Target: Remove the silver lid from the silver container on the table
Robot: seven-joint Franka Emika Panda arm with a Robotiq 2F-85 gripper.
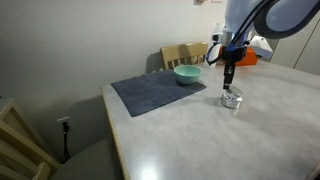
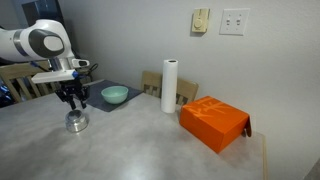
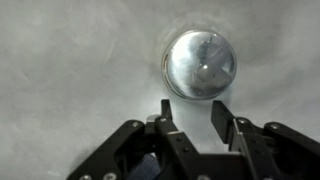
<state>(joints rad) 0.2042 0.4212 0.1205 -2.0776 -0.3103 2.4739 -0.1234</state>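
The silver container (image 1: 232, 99) stands on the table (image 1: 190, 135) with the silver lid (image 3: 199, 63) on it; it also shows in an exterior view (image 2: 76, 123). In the wrist view I see the shiny domed lid from above, just beyond my fingertips. My gripper (image 3: 192, 113) is open and empty, hanging a little above the pot. It shows in both exterior views (image 1: 229, 80) (image 2: 73, 101), fingers pointing down over the lid.
A teal bowl (image 1: 187, 73) sits on a dark blue-grey mat (image 1: 155, 92) near the pot. An orange box (image 2: 213, 122) and a paper towel roll (image 2: 169, 86) stand further along the table. A wooden chair (image 1: 186, 54) stands behind the table.
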